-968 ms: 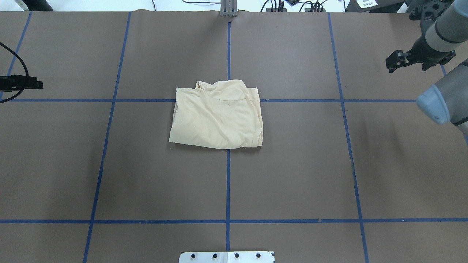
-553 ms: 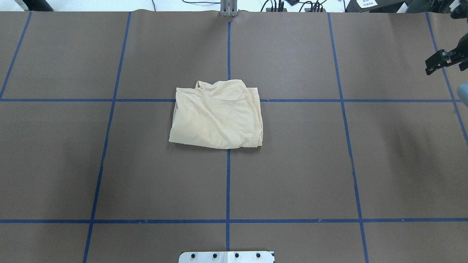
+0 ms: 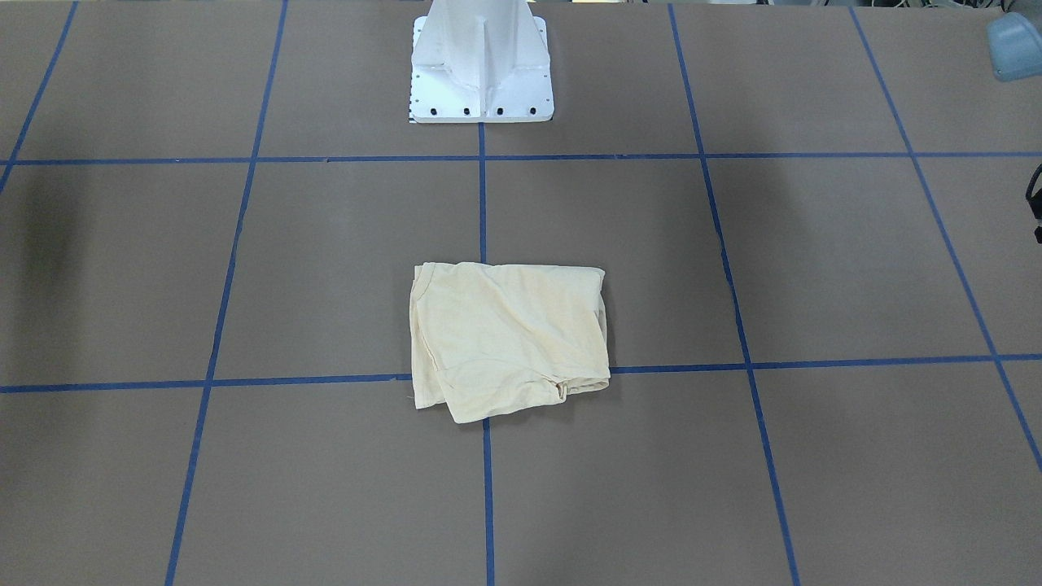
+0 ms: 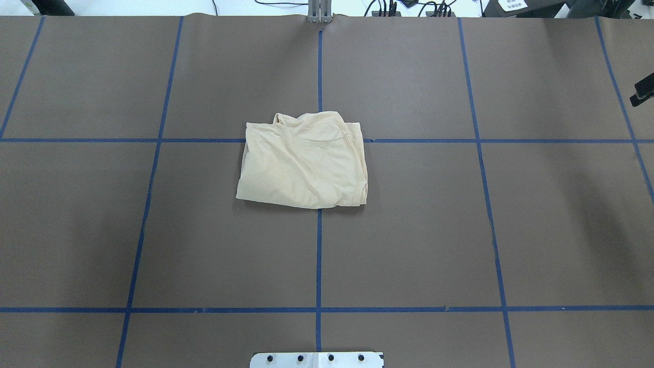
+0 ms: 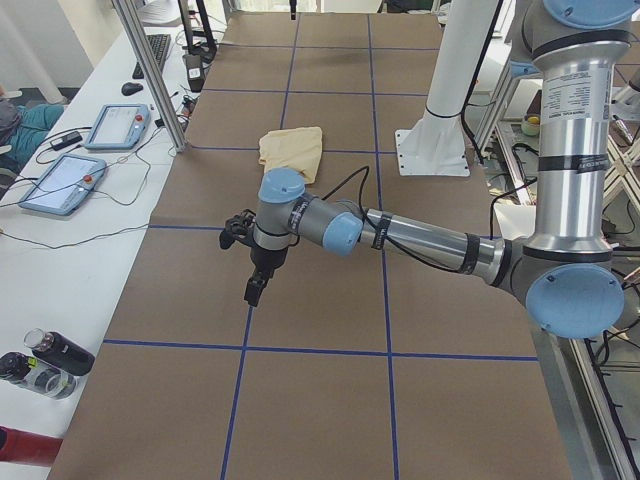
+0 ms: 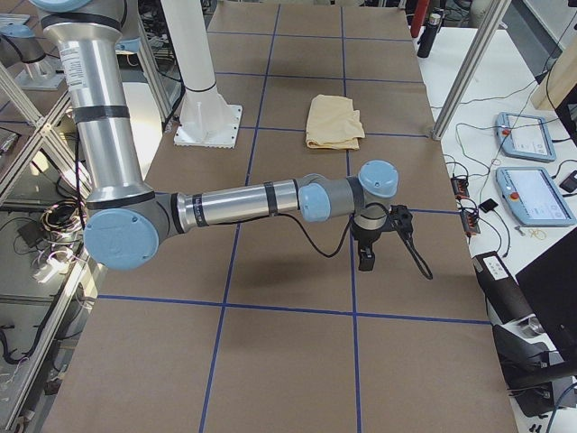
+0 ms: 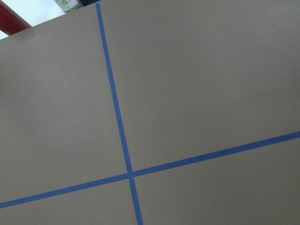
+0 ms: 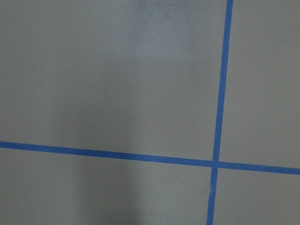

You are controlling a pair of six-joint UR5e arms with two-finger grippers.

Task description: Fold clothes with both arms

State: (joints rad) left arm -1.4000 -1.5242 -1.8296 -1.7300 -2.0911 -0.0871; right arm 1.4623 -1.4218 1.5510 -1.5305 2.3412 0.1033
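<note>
One cream T-shirt (image 4: 302, 163) folded on table (image 4: 409, 230); left arm (image 5: 430, 240) sticker (image 5: 574, 95) text illegible.

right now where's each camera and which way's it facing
Front-facing: across the table, facing the pedestal; joint cap top right.
Overhead: behind the pedestal, looking down; right gripper at edge.
Exterior left: left end; left arm near.
Exterior right: right end; right arm near.
Left wrist: down at taped table.
Right wrist: likewise.
Exterior views share the shirt.
</note>
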